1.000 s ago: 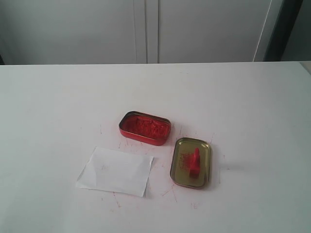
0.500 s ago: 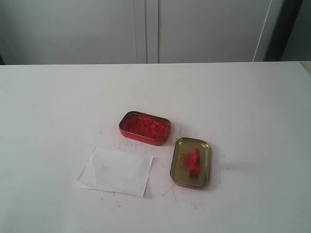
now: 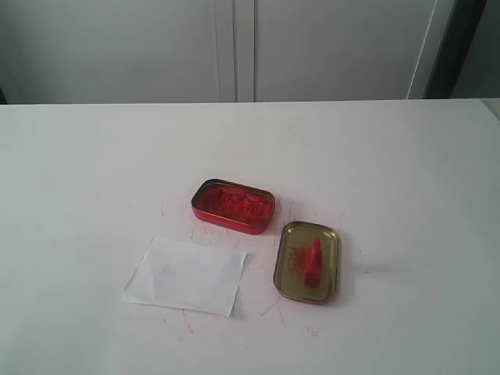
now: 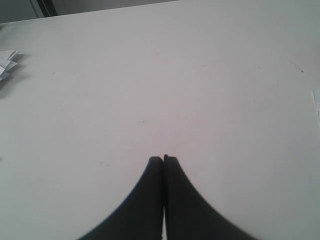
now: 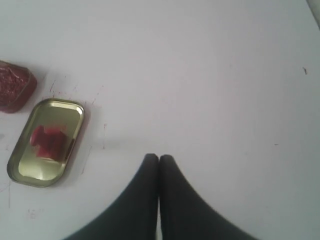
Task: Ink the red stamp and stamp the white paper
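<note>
**Exterior view.** The small all-red stamp with a square block base and thin round handle (image 3: 313,262) lies inside the shallow gold metal tin lid (image 3: 291,283), apparently on its side, with the handle pointing towards the lid's far rim. The red rounded rectangular tin of lumpy ink paste (image 3: 233,205) stands just beyond the lid, apart from it. The creased white rectangular paper (image 3: 186,275) lies flat on the white surface (image 3: 94,172), to the left of the lid. No arm appears here.

**Left wrist view.** The left hand (image 4: 163,159) is clenched on nothing, fingertips together above bare surface, with no task item near.

**Right wrist view.** The right hand (image 5: 158,158) is likewise clenched and empty, near the lid but apart from it.

**Handling.** The stamp is judged light and rigid, and possibly slick with ink. Grip across the flat sides of the block; the round handle may pivot. The paper is thin and may lift with the stamp.
</note>
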`<state>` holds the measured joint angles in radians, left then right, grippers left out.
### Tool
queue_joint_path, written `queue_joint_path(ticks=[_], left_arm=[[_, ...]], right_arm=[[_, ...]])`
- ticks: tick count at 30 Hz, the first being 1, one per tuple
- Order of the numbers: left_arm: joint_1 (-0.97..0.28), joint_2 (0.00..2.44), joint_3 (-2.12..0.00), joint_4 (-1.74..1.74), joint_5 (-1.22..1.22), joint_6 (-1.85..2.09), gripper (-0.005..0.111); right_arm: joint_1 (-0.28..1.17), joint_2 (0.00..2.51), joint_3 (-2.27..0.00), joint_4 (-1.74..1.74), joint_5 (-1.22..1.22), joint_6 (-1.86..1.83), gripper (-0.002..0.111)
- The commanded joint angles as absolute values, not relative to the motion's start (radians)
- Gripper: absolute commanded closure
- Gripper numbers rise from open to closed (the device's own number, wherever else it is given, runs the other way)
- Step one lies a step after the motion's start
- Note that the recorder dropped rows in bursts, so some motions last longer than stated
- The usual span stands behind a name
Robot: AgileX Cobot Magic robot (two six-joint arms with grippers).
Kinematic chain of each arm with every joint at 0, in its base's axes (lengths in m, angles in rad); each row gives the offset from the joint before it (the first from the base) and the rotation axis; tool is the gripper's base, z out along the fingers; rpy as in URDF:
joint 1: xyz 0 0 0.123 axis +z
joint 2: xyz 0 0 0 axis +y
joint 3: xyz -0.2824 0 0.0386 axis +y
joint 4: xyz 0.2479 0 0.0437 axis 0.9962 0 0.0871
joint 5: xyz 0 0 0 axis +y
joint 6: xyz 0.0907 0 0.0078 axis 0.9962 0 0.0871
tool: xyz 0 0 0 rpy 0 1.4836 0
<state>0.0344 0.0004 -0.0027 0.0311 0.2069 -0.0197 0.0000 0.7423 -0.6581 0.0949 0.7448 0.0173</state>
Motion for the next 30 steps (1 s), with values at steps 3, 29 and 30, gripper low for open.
queue_joint_path(ticks=[3, 29, 30], left_arm=[[0.035, 0.0, 0.0, 0.031, 0.204, -0.022, 0.107], [0.035, 0.0, 0.0, 0.031, 0.204, -0.022, 0.107], [0.035, 0.0, 0.0, 0.031, 0.204, -0.022, 0.107]], right_arm=[[0.0, 0.83, -0.696, 0.112, 0.765, 0.0, 0.108], [0.277, 1.159, -0.857, 0.113, 0.796, 0.076, 0.108], [0.292, 1.174, -0.864, 0.103, 0.796, 0.087, 0.108]])
